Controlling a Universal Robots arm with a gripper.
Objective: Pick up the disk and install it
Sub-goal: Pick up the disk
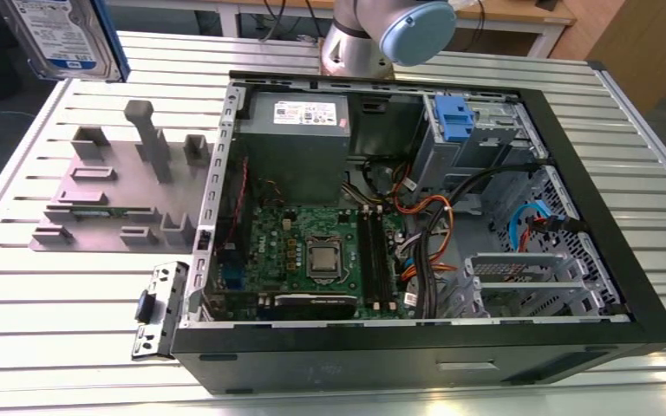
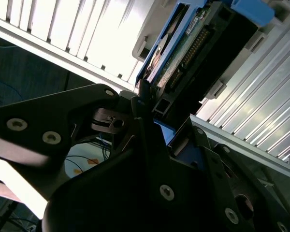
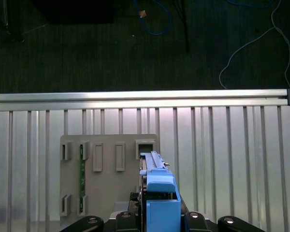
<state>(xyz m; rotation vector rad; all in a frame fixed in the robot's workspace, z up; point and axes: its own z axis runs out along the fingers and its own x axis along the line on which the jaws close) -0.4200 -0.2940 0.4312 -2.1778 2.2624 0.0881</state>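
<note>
The disk (image 1: 65, 36), a silver-grey drive with a white-and-blue label in a blue caddy, hangs upright in the air at the exterior view's far left, above the table's back corner. In the first wrist view its blue caddy (image 3: 160, 195) stands on edge between the black fingers of my gripper (image 3: 158, 218), over the grey fixture plate (image 3: 108, 169). The second wrist view shows the disk's (image 2: 188, 53) connector edge and circuit board just past the gripper (image 2: 152, 128), which is shut on the disk.
An open computer case (image 1: 588, 217) lies on the slatted table with its motherboard (image 1: 310, 251) exposed. Inside are a grey power supply (image 1: 296, 117), a blue-handled caddy (image 1: 454, 117) in the back bay and a metal drive cage (image 1: 530, 277). A loose bracket (image 1: 157, 308) lies beside the case.
</note>
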